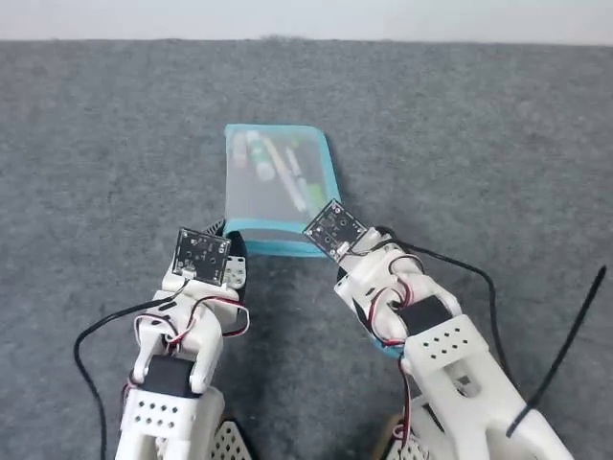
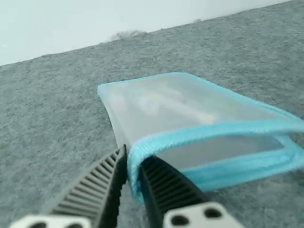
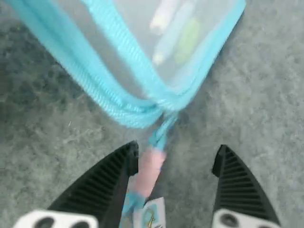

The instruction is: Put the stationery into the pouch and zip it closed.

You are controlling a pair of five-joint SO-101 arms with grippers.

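Status: stationery [image 1: 283, 171] is already inside the pouch [image 1: 273, 182]; pens and markers show through the translucent wall. No loose items on the tabletop [image 1: 498, 144]. Loading judged done; zipping is left.

Pouch sits about mid-tabletop, well clear of the far edge. Long axis runs from near edge to far edge, with the pens lying along it. The zippered end points at the near edge, toward the arms. Two cyan bands there look parted, so the mouth is judged not yet closed.

Left gripper [image 2: 132, 159]: jaws narrow, pinched on the trim at the pouch's near left corner, anchoring it.

Right gripper [image 3: 178, 152]: jaws wide, at the near right corner. The pink zipper pull [image 3: 151, 168] hangs between them, touching one jaw but not clamped.

Remaining: clamp the pull, draw it along the near end toward the left corner.
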